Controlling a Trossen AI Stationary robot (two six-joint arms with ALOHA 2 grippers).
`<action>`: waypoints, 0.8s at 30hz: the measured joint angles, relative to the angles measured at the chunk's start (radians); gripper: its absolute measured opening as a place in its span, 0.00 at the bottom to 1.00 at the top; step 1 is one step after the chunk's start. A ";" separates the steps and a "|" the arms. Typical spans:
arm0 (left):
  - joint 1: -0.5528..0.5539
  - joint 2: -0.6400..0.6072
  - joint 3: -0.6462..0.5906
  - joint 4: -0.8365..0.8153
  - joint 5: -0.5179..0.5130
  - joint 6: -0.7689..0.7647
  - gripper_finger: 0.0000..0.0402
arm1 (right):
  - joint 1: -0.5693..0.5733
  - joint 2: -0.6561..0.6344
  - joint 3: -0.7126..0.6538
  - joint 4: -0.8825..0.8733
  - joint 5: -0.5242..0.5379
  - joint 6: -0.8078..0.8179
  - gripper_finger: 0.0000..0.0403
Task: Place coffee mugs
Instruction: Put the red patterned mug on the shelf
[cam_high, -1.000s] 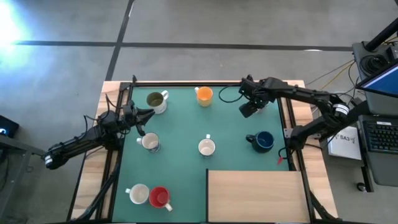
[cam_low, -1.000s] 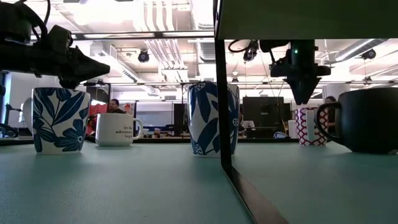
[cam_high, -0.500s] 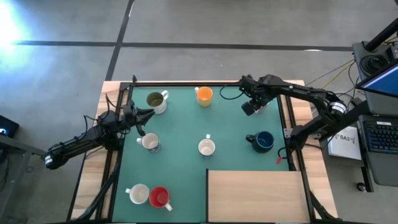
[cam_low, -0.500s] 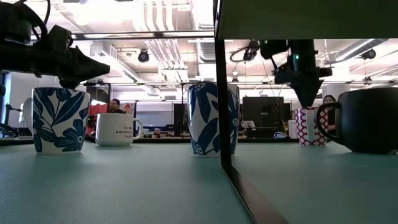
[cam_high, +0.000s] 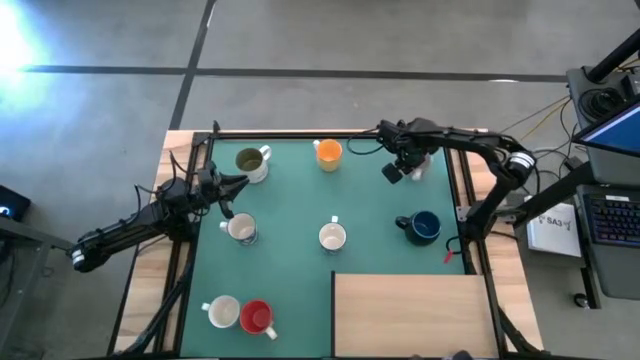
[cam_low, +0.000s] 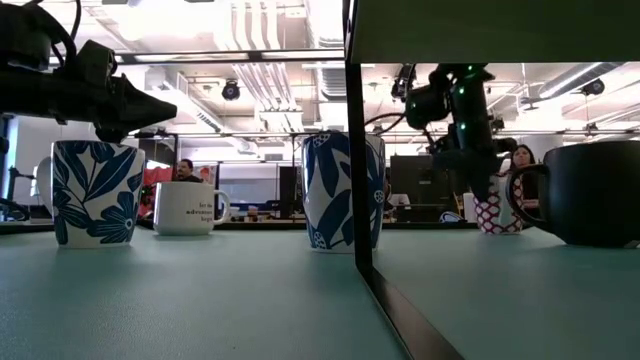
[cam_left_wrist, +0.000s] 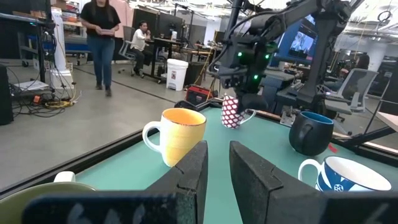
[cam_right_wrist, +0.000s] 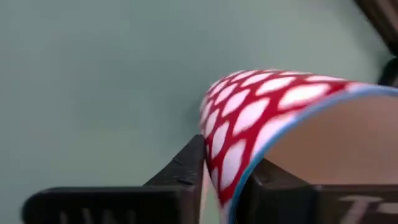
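- Right gripper (cam_high: 410, 168) near far right corner of green mat (cam_high: 290, 240), fingers clamped on wall of red-and-white patterned mug (cam_right_wrist: 273, 118); mug tilted, still on the mat in left wrist view.
- Left gripper (cam_high: 238, 181) hovered at left side, between green-lined mug (cam_high: 250, 162) and white mug (cam_high: 241, 229); fingers (cam_left_wrist: 189, 171) slightly apart, gripped nothing.
- Orange mug (cam_high: 328, 153) at far edge, another white mug (cam_high: 332, 237) mid-mat, blue mug (cam_high: 423, 226) at right.
- Third white mug (cam_high: 222, 312) touched red mug (cam_high: 257, 316) near front-left.

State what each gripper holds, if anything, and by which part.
Right gripper: the red-and-white patterned ceramic mug, pinched by its rim wall. Left gripper: nothing.
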 joint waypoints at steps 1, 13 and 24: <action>0.000 0.000 0.000 0.000 0.000 0.000 0.12 | -0.001 0.007 0.000 0.002 -0.014 -0.005 0.06; 0.000 0.000 0.000 0.000 0.000 0.000 0.12 | 0.000 -0.131 0.037 -0.050 -0.196 0.010 0.03; 0.000 0.000 0.000 0.000 0.000 0.000 0.12 | 0.184 -0.343 0.111 -0.065 -0.274 0.299 0.03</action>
